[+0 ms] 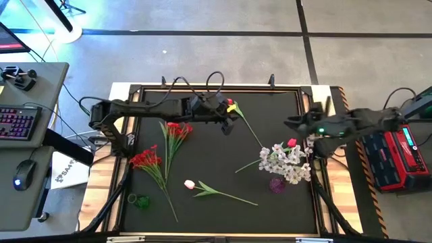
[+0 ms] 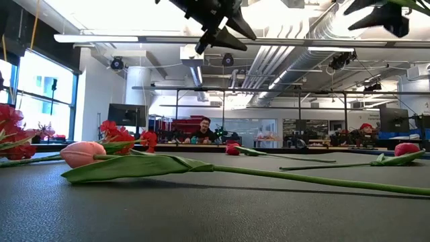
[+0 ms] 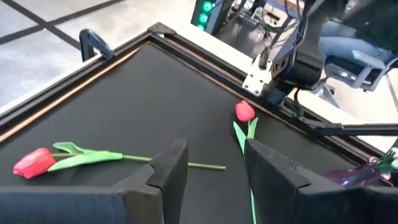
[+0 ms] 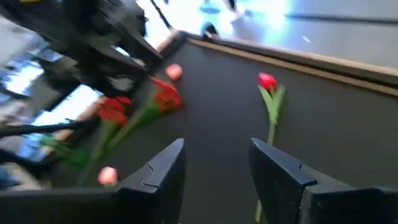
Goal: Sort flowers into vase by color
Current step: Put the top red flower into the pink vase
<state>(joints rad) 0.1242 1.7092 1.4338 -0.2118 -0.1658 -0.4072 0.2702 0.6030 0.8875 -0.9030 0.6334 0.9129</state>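
My left gripper (image 1: 227, 128) (image 3: 214, 155) hangs open above the mat, over the stem of a red tulip (image 1: 233, 107) (image 3: 34, 160) that lies flat near the far edge. My right gripper (image 1: 290, 123) (image 4: 217, 155) hangs open above the mat's right side, with nothing between its fingers. Two red blossom sprigs (image 1: 177, 128) (image 1: 145, 158) lie at the left. A pale pink tulip (image 1: 190, 183) (image 2: 84, 153) lies near the front. A white blossom bunch (image 1: 287, 162) and another red tulip (image 1: 291, 142) sit by a purple vase (image 1: 277, 184); whether they stand in it I cannot tell.
A small green vase (image 1: 140, 200) stands at the front left of the black mat (image 1: 216, 169), which has a raised dark frame (image 1: 216, 88). A desk with keyboard and mouse (image 1: 20, 121) is left of the table, a red case (image 1: 398, 152) to its right.
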